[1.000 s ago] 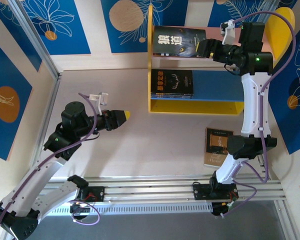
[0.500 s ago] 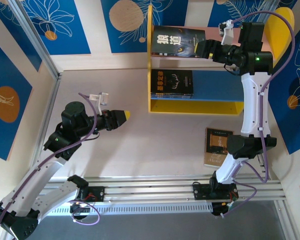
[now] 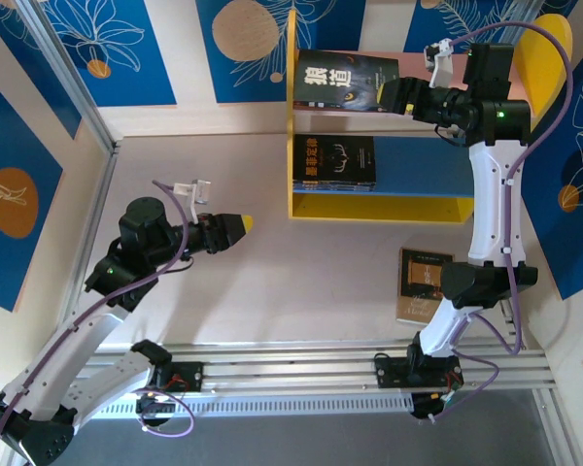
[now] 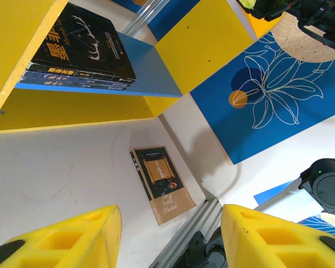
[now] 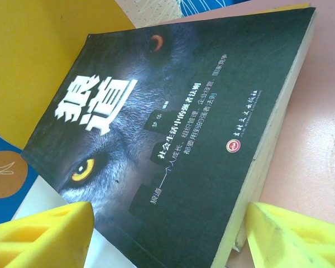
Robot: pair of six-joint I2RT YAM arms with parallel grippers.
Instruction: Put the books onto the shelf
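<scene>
A dark wolf-cover book [image 3: 345,80] lies flat on the pink upper board [image 5: 318,156] of the shelf [image 3: 291,126]. My right gripper [image 3: 394,95] is at its near end, open. In the right wrist view the right gripper [image 5: 167,240] straddles the wolf book [image 5: 173,123]; one finger touches its page edge, the other stands clear. A stack of dark books [image 3: 333,161] rests on the blue lower board [image 4: 148,67]. A brown book [image 3: 423,283] lies on the table. My left gripper [image 3: 235,228] hovers open and empty over the table's left half.
The right arm's lower link rises beside the brown book [image 4: 161,183]. The stack of dark books [image 4: 84,53] takes the left end of the lower board, with blue board bare to its right. Blue patterned walls enclose the table on three sides, and an aluminium rail runs along the near edge.
The right gripper and the wolf book have shifted slightly left along the upper board. The left arm has not moved.
</scene>
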